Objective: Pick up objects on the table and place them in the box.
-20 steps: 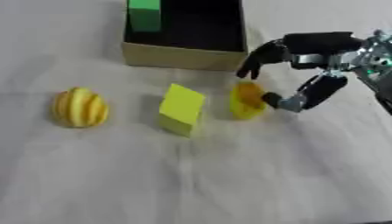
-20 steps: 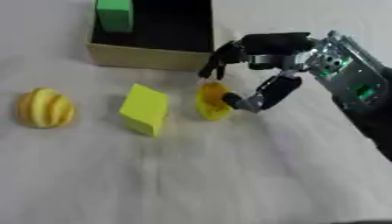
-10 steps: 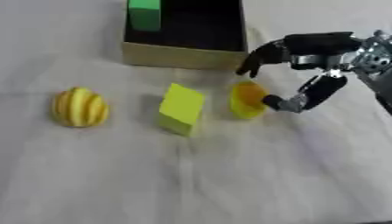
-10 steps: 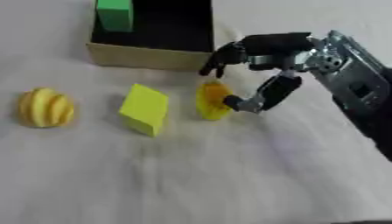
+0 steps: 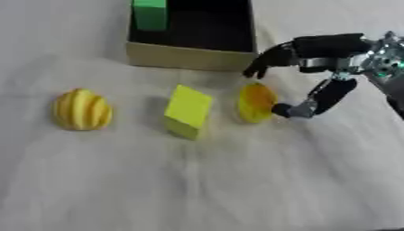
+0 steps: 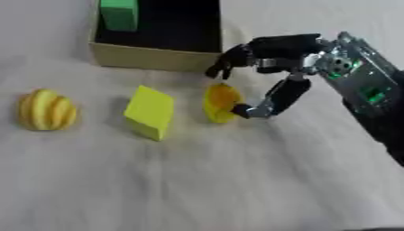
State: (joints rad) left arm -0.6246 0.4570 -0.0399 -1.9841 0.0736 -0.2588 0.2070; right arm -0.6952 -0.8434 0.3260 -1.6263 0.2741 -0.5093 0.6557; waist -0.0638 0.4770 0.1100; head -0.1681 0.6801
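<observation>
Right hand (image 6: 272, 67): I see it come in from the right edge and hang over the small orange-yellow object. Its fingers (image 6: 225, 63) arch down above the object's top and its thumb (image 6: 260, 108) sits at the object's right side. I read this as the hand cupped round the object; whether the fingers actually touch it I cannot tell.

Orange-yellow object (image 5: 255, 102): a small rounded piece standing on the cloth, just in front of the box's near right corner and just right of the yellow block.

Yellow block (image 5: 188, 110): a tilted cuboid on the cloth, between the ridged fruit and the orange-yellow object, apart from both.

Ridged yellow fruit (image 5: 82, 109): it lies at the left, well apart from the hand, untouched.

Box (image 5: 189, 57): an open cardboard box with a dark inside, at the far side of the table.

Green block (image 6: 119, 14): it stands inside the box, against the left wall.

Table cloth (image 5: 205, 180): pale and slightly creased, under all the loose items.

Left hand: I do not have it in either eye view.
</observation>
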